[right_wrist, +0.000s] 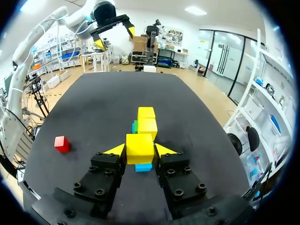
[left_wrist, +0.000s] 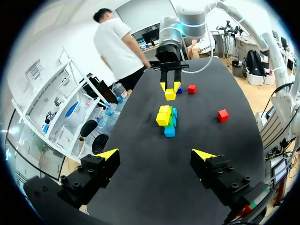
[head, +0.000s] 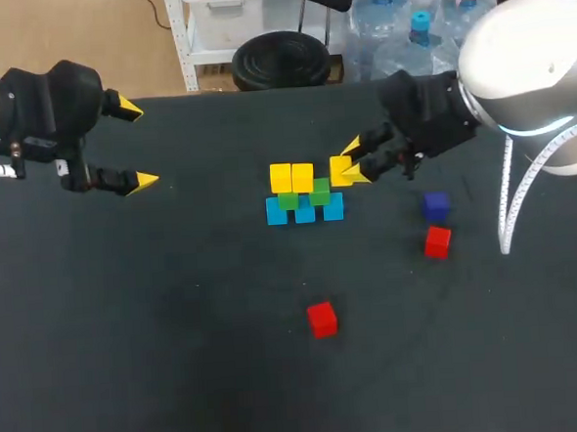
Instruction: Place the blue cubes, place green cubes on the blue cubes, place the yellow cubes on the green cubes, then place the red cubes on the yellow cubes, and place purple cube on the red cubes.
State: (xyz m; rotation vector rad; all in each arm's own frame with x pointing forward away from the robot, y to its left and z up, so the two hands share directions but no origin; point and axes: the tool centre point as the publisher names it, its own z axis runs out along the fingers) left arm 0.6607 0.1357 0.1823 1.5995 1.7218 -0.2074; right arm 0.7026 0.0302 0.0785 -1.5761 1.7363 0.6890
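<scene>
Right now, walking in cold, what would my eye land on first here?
The small stack of blue, green and yellow cubes in the middle of the table. Just beside it, the right gripper holds another yellow cube. A purple cube and two red cubes lie loose nearby.

Broad table (head: 131, 363) with a matte black top, evenly dark, straight along its far edge.
</scene>
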